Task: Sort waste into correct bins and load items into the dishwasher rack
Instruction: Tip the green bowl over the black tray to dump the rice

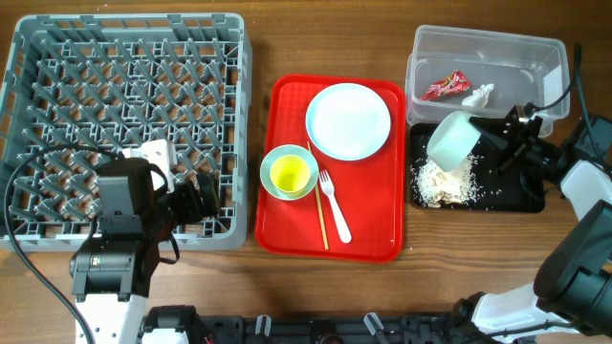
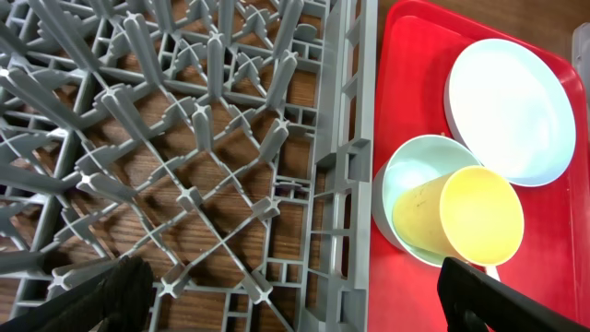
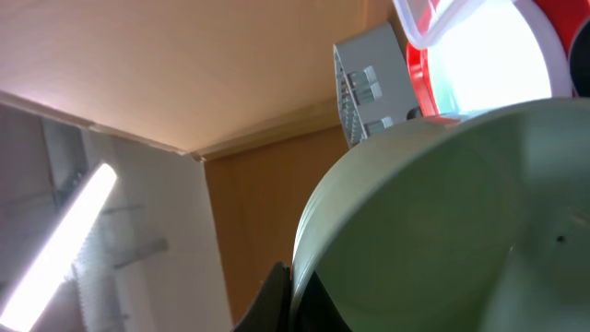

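The right tool (image 1: 486, 134) is gripping a mint-green bowl (image 1: 452, 139), tilting it over the black tray (image 1: 521, 196), where rice scraps (image 1: 445, 182) are lying in a heap. The left tool (image 1: 206, 196), fingers spread wide, is hovering over the near right corner of the grey rack (image 1: 124, 21). A red wrapper (image 1: 446, 86) and paper scrap (image 1: 478, 95) are sitting in the clear tub (image 1: 497, 43).

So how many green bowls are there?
2. One bowl sits on the red tray with the yellow cup in it; the tipped bowl is held by the right gripper over the black tray. None seems hidden.
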Robot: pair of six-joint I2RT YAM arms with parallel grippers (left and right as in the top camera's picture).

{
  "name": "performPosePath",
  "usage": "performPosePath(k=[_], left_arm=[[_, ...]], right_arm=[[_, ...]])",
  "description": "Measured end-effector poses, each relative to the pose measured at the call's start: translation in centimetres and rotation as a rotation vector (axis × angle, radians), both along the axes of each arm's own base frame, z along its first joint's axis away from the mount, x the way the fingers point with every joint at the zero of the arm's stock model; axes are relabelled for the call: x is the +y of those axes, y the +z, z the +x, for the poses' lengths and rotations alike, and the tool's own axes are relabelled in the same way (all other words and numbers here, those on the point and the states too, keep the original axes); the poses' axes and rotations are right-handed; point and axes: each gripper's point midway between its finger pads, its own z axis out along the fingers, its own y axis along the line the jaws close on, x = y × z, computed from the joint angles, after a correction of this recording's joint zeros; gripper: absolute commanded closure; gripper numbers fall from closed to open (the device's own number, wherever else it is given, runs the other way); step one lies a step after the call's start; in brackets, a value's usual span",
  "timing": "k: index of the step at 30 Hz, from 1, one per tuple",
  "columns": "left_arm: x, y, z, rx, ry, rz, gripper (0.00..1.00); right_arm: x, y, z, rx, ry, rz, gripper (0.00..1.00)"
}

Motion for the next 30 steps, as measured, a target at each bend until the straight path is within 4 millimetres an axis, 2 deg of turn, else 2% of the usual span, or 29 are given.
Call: performPosePath(k=[7, 12, 14, 17, 22, 25, 27, 30], left_arm=[[0.0, -0.1, -0.1, 0.004, 0.000, 0.000, 0.00], [0.0, -0.1, -0.1, 0.004, 0.000, 0.000, 0.00], [0.0, -0.1, -0.1, 0.004, 0.000, 0.000, 0.00], [0.0, -0.1, -0.1, 0.004, 0.000, 0.000, 0.00], [0.0, -0.1, -0.1, 0.004, 0.000, 0.000, 0.00], [0.0, -0.1, -0.1, 0.004, 0.000, 0.000, 0.00], [0.0, -0.1, -0.1, 0.004, 0.000, 0.000, 0.00], [0.0, -0.1, -0.1, 0.003, 0.000, 0.000, 0.00]], right_arm=[[-0.5, 0.5, 0.8, 0.106, -0.003, 0.068, 0.96], [-0.6, 0.7, 1.0, 0.043, -0.002, 0.029, 0.96], [-0.5, 0.7, 1.0, -0.058, 0.002, -0.036, 0.96], [0.1, -0.2, 0.7, -0.099, 0.004, -0.092, 0.96], [0.5, -4.0, 0.4, -0.030, -0.023, -0.283, 0.96], [0.3, -5.4, 0.0, -0.037, -0.015, -0.383, 0.96], [0.2, -5.4, 0.0, -0.066, -0.015, -0.437, 0.96], [0.3, -3.6, -0.3, -0.135, -0.020, -0.552, 0.96]])
